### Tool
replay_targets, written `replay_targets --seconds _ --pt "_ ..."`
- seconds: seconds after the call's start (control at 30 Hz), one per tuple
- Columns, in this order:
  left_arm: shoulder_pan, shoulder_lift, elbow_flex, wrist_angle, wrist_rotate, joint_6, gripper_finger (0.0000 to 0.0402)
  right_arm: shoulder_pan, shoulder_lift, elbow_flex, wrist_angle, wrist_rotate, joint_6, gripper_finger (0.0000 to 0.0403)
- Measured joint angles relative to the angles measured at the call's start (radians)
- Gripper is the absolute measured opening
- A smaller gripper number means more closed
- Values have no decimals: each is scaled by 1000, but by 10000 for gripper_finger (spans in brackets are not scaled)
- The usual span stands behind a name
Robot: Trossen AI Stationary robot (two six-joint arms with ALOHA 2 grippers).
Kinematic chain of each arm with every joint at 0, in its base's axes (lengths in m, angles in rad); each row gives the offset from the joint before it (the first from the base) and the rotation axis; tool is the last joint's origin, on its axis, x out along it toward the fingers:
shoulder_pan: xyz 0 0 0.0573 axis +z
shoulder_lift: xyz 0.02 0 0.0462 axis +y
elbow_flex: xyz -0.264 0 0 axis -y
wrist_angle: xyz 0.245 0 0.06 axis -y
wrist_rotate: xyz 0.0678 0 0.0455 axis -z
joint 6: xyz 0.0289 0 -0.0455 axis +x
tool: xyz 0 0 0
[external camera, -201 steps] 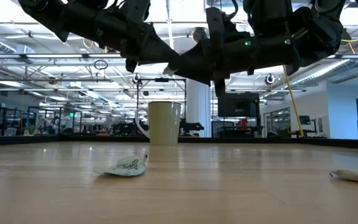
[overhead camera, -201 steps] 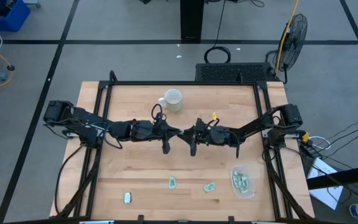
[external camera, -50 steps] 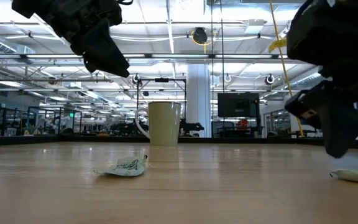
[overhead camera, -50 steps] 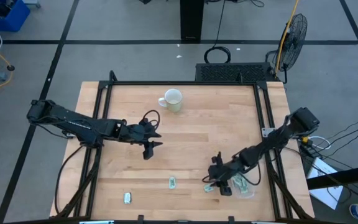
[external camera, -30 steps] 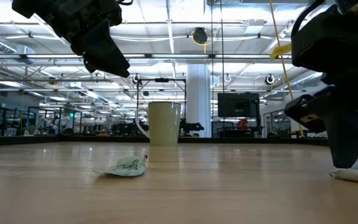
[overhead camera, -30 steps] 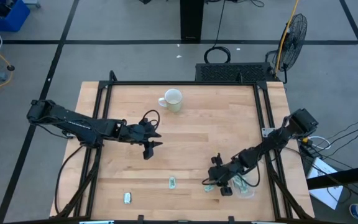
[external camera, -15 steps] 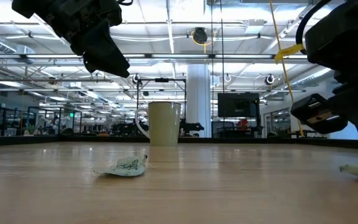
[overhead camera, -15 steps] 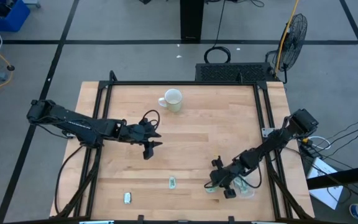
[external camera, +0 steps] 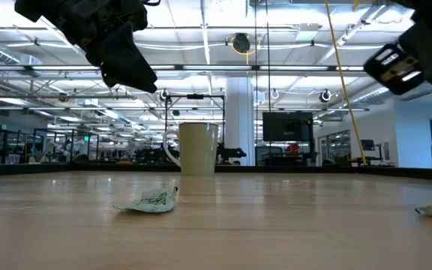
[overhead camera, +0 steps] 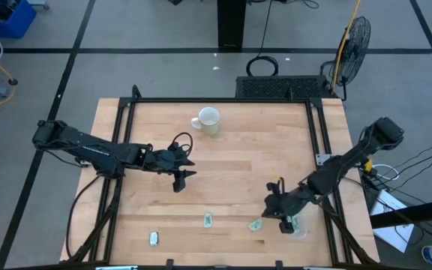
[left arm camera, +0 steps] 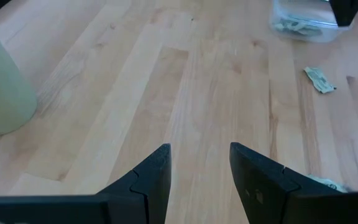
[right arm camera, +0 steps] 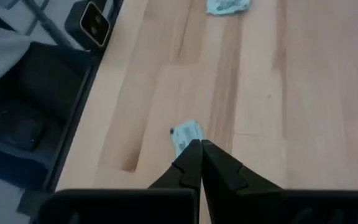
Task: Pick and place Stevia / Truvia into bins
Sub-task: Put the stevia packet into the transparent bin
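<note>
High view: the right gripper (overhead camera: 283, 215), fingers pressed together with nothing visibly between them, hovers beside the clear bin (overhead camera: 297, 225). The nearest loose packet (overhead camera: 255, 224) lies just to its left; the left gripper (overhead camera: 179, 172), fingers spread, waits well apart.

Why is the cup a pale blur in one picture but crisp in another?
In the left wrist view the mug sits close at the frame's edge, cut off and soft; in the low view it stands whole, sharp-edged against bright ceiling lights, while the left hand above it is a dark silhouette.
</note>
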State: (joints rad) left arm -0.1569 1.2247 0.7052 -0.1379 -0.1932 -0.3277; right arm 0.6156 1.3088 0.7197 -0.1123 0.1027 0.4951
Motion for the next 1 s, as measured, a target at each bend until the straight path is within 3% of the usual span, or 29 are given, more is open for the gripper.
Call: replay_targets --seconds 0.17,0.43,0.63,1.0 --pt "0 0 0 0 0 10 170 15 33 0 45 100 -10 8" --pt "0 0 0 5 0 11 170 -52 228 0 278 -50 -61 81" --pt "0 0 0 7 0 8 170 -24 313 0 434 -53 -213 123" --pt "0 0 0 8 0 10 170 -6 408 1 410 -85 -192 129"
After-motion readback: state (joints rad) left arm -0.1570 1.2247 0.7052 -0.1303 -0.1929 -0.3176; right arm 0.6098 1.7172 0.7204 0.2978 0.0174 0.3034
